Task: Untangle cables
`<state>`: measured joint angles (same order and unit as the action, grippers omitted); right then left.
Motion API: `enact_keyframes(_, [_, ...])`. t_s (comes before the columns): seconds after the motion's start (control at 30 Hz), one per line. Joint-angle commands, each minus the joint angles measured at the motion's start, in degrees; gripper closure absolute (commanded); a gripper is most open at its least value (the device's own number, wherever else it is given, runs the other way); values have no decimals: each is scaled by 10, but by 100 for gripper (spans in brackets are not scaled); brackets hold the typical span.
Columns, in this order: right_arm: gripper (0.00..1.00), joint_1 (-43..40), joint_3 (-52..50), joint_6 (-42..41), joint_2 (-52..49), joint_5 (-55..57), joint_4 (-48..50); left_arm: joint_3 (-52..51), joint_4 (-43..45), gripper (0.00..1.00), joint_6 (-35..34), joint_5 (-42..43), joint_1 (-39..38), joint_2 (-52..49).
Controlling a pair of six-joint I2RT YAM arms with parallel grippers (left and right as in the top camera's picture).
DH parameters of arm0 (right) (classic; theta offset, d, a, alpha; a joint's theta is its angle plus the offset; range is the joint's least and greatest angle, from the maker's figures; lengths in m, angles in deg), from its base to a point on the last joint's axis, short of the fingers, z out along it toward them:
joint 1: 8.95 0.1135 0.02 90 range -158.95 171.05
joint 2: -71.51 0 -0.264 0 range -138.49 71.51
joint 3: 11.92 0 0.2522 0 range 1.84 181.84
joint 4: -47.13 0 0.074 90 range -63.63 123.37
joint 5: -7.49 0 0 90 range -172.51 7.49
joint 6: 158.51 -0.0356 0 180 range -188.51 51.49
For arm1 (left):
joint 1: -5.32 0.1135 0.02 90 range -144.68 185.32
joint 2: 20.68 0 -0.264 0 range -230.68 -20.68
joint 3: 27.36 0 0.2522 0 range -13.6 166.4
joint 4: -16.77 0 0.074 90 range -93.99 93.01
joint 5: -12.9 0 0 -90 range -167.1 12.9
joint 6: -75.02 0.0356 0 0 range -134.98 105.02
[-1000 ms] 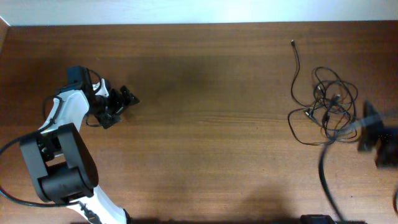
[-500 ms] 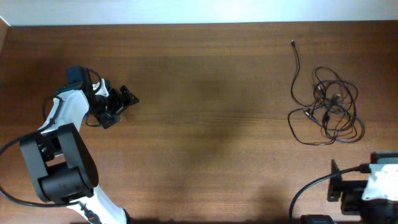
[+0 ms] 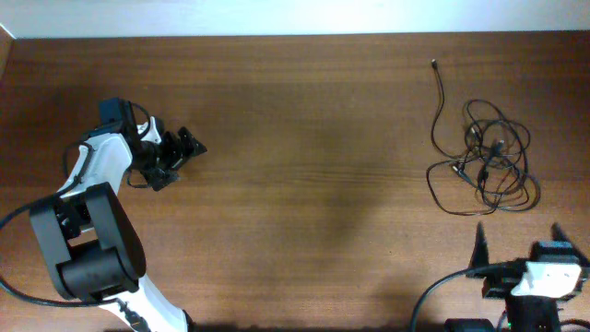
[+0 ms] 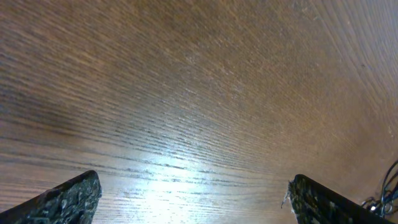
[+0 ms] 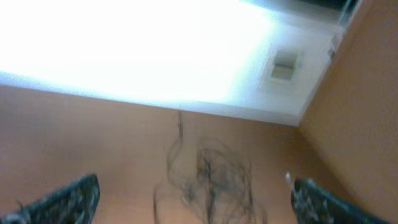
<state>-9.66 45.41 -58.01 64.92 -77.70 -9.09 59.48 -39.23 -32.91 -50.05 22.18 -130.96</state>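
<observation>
Plainly, we hold nothing in either pincer; the left pincer (image 4: 189, 208) stands wide open in its wrist view, its two dark fingers (image 4: 65, 199) at the opposite lower corners with only bare wood between them, and we cannot tell whether the tips touch that wood; from overhead the left pincer (image 3: 180, 149) sits at the left side of the table (image 3: 304, 184), well apart from the cables (image 3: 484, 157); the cables lie in one loose tangled heap near the table's right edge, a single strand running off towards the far edge and ending in a small plug (image 3: 433, 64); the right pincer (image 3: 518, 242) is at the near right corner, jaws spread wide, on the near side of the heap and touching none of it; its wrist view is blurred, yet shows its fingers (image 5: 68, 199) far apart and the cables (image 5: 211, 171) on the wood ahead, framed between them but clear of both tips.
</observation>
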Motion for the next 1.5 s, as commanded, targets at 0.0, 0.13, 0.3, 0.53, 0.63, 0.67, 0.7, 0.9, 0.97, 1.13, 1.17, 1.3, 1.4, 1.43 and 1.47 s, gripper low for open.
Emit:
enact_keyframes(0.0, [2, 0, -68, -2, 61, -59, 168, 9, 1, 1, 9, 6, 2, -6])
enact_keyframes(0.13, [2, 0, -167, -2, 64, -112, 390, 9, 1, 1, 9, 6, 2, -6])
enact_keyframes(0.3, [2, 0, -316, -4, 64, -117, 530, 9, 1, 1, 9, 6, 2, -6])
enact_keyframes(0.53, [2, 0, -427, -35, 64, -117, 590, 9, 1, 1, 9, 6, 2, -6])
enact_keyframes(0.63, [1, 0, -433, -36, 64, -117, 536, 9, 1, 1, 9, 6, 2, -6])
enact_keyframes(0.67, [2, 0, -433, -34, 64, -116, 506, 9, 1, 1, 9, 6, 2, -6])
enact_keyframes(0.7, [2, 0, -433, -34, 64, -116, 471, 9, 1, 1, 9, 6, 2, -6])
enact_keyframes(0.9, [2, 0, -433, -35, 64, -117, 386, 9, 1, 1, 9, 6, 2, -6])
enact_keyframes(0.97, [2, 0, -433, -35, 64, -117, 386, 9, 1, 1, 9, 6, 2, -6])
enact_keyframes(1.13, [2, -1, -433, -35, 63, -117, 386, 9, 1, 1, 9, 6, 2, -6])
enact_keyframes(1.17, [2, -1, -433, -35, 63, -117, 386, 9, 1, 1, 9, 6, 2, -6])
enact_keyframes(1.3, [2, -1, -433, -35, 63, -117, 386, 9, 1, 1, 9, 6, 2, -6])
enact_keyframes(1.4, [2, -1, -433, -35, 63, -117, 386, 9, 1, 1, 9, 6, 2, -6])
enact_keyframes(1.43, [2, -1, -433, -35, 63, -117, 386, 9, 1, 1, 9, 6, 2, -6])
enact_keyframes(1.47, [2, -1, -433, -35, 63, -117, 386, 9, 1, 1, 9, 6, 2, -6])
